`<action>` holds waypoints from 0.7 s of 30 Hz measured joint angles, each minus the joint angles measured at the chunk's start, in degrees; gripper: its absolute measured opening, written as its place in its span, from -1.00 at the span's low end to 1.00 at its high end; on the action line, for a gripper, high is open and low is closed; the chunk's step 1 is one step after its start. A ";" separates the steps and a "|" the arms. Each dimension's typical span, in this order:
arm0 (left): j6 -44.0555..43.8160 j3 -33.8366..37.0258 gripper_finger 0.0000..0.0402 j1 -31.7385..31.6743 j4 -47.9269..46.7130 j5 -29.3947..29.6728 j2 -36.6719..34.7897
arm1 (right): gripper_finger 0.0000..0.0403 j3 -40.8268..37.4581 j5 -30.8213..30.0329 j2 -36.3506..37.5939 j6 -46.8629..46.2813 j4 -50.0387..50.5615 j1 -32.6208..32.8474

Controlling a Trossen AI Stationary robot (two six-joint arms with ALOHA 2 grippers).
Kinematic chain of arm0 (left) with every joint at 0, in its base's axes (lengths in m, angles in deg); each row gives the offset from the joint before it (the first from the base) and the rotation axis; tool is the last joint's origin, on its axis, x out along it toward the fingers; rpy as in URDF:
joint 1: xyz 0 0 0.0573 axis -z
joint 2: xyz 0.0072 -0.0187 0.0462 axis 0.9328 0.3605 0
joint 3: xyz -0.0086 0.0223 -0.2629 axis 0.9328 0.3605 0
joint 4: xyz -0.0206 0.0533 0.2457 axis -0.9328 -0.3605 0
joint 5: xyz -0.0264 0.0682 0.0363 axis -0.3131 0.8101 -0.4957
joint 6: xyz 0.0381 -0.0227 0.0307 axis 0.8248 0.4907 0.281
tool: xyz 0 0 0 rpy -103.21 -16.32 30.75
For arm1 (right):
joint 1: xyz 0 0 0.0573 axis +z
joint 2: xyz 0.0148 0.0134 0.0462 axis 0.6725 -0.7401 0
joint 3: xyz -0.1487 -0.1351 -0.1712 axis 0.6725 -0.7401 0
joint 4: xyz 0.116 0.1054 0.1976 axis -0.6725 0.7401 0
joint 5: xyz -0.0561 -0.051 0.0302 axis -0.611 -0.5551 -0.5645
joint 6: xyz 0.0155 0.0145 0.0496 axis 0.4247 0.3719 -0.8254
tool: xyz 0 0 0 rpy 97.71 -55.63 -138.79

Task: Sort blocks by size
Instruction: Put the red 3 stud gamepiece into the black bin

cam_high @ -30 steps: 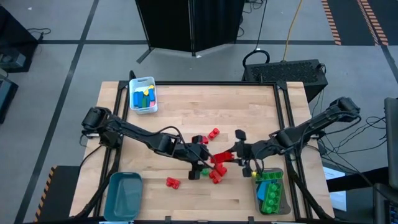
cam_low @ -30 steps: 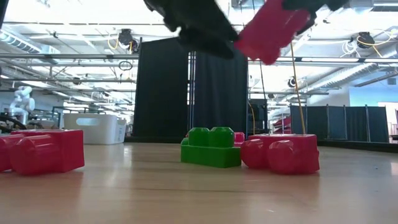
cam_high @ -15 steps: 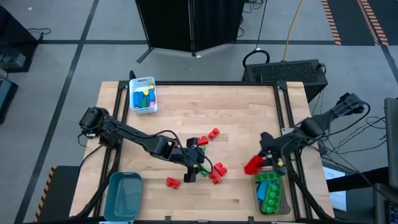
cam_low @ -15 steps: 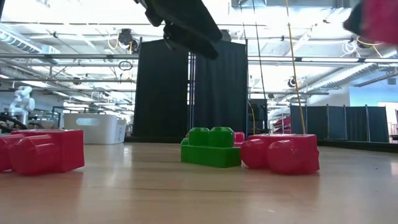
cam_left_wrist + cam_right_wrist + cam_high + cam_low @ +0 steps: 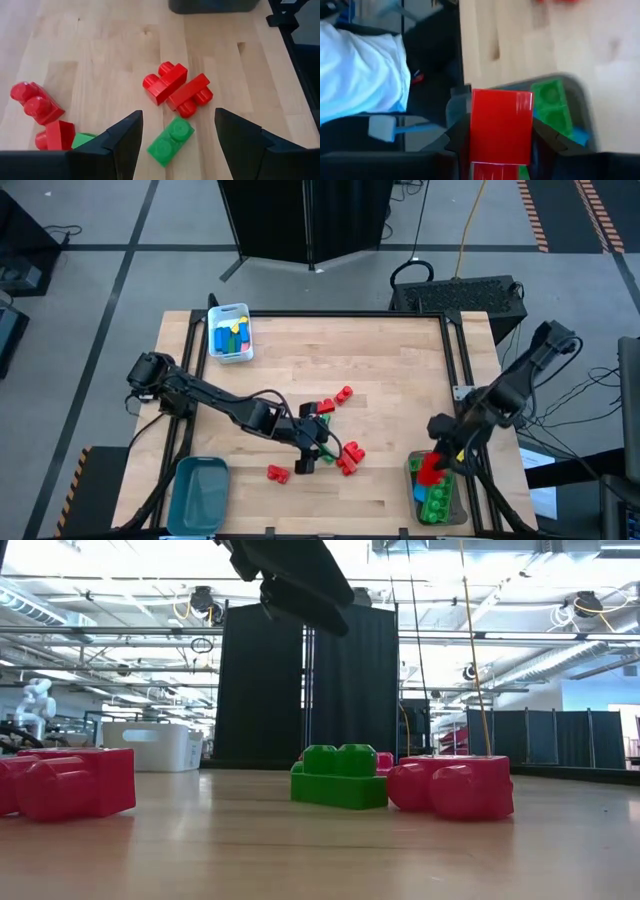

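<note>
My right gripper [image 5: 441, 457] is shut on a red block [image 5: 431, 468], which hangs over the clear bin [image 5: 447, 502] at the table's near right. That bin holds green and blue blocks. My left gripper [image 5: 312, 443] hovers open above the table's middle, over loose blocks. A green block [image 5: 171, 140] lies flat on the wood below the gap between its fingers, untouched. Red blocks [image 5: 176, 88] lie just beyond it. In the low view the green block [image 5: 339, 776] and red blocks [image 5: 452, 785] rest on the tabletop. My right gripper pinches the red block by two opposite sides [image 5: 478, 134], one finger on each. The fingers slant downward from above. The block is lifted clear, above the green blocks [image 5: 549, 104] in the clear bin.
A white bin [image 5: 230, 333] with blue, green and yellow blocks stands at the far left. A teal bin [image 5: 198, 492] sits at the near left corner. More red blocks [image 5: 278, 473] [image 5: 345, 393] lie scattered around the middle. Black frame rails run along the table's edges.
My right gripper has carried the red block from the table's middle toward the right and near edges, until it hangs over the clear bin. Its wrist rolled and tipped downward on the way. The block stayed in its hold, clear of the table.
</note>
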 joint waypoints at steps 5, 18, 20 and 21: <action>-0.30 0.00 0.16 0.21 -0.29 0.02 0.00 | -0.39 -0.34 0.93 -4.48 -4.40 -2.95 3.55; 0.19 0.00 0.16 0.13 -0.07 0.15 0.01 | -0.36 -0.36 2.61 -17.57 -10.23 -8.59 6.69; 0.17 0.00 0.16 -0.02 -0.09 0.15 0.02 | -0.32 -0.34 3.01 -18.11 -11.26 -8.78 6.69; 0.16 0.00 0.16 -0.08 -0.11 0.17 0.02 | -0.29 -0.34 2.97 -18.15 -11.44 -8.72 6.66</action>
